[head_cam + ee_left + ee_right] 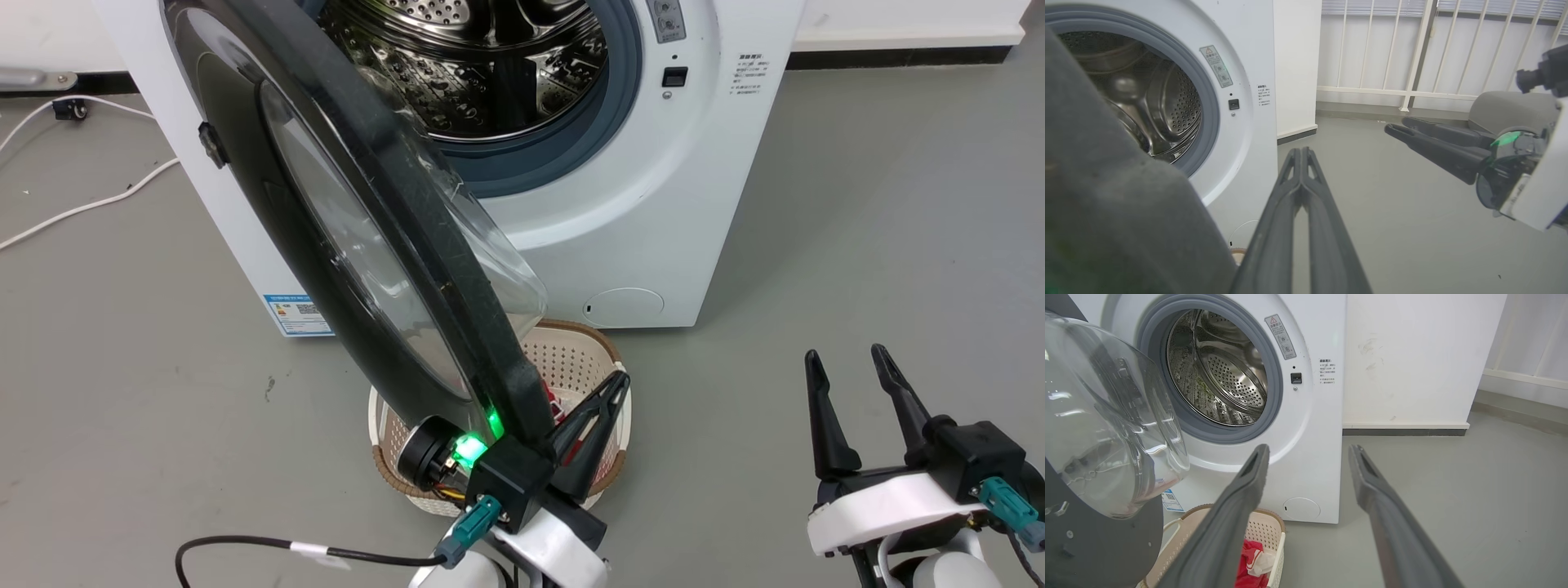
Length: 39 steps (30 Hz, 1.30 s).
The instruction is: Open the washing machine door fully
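The washing machine (pixel 653 204) is a white front-loader with its steel drum (pixel 490 65) exposed. The washing machine door (pixel 384 245) is glossy black with a clear glass bowl. It stands swung out towards me, nearly edge-on in the head view. My left gripper (pixel 622 380) is shut with nothing between its fingers and sits right against the inner side of the door's lower rim. In the left wrist view the door (pixel 1106 204) is a blurred dark mass left of the shut left gripper (pixel 1301 150). My right gripper (pixel 844 353) hangs open over the floor, apart from the door.
Under the door, a white laundry basket (pixel 563 359) with a brown rim sits on the floor, with red cloth (pixel 1247 555) in it. White cables (pixel 82 204) lie on the floor left of the machine. A white railing (pixel 1412 61) and a wall (pixel 1412 355) stand to the right.
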Motion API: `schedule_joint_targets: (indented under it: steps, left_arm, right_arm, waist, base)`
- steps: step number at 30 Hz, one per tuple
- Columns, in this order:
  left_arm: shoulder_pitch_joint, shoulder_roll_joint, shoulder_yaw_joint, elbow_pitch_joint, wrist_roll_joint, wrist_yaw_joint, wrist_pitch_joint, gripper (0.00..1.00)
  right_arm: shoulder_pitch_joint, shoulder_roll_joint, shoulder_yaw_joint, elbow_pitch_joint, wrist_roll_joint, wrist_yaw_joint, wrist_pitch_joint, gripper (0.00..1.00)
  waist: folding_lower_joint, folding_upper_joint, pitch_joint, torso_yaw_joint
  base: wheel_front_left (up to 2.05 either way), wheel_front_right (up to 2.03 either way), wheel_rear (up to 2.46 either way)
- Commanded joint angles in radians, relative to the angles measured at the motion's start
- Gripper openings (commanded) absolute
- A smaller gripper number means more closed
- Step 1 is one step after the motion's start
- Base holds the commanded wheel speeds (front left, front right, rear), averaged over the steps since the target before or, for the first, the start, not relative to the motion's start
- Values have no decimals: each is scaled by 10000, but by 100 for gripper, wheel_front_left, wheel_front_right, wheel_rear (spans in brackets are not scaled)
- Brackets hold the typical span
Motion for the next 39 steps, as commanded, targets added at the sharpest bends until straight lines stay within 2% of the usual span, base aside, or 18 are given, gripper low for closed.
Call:
schedule_joint_targets:
  steps: [1,9,17,20,29,39]
  left_arm:
    - [-208,-26,-12,115,-106,136,-47,0]
    - [-377,18,166,157,-435,811,-38,0]
    - [417,36,343,-417,-24,1079,-39,0]
    - [887,84,731,-795,-8,1304,-38,0]
    - [2376,268,1383,-1995,220,1709,-26,0]
    - [3589,562,2080,-3025,337,2159,-29,0]
  right_arm:
    - [-186,22,-2,59,58,-7,-67,100]
    - [-254,22,74,227,212,-7,-111,100]
    - [-206,22,106,329,288,-7,-162,100]
    - [-151,22,63,335,307,-5,-165,100]
    - [-57,22,-2,404,317,-7,-172,100]
    - [80,20,-32,345,295,-7,-92,100]
  waist:
    - [0,0,17,-21]
    - [0,0,50,-63]
    - [0,0,-24,-51]
    - [0,0,-40,18]
    - [0,0,-100,483]
    - [0,0,-109,1367]
  base:
    - [0,0,0]
    - [0,0,0]
    - [0,0,0]
    - [0,0,0]
    - [0,0,0]
    - [0,0,0]
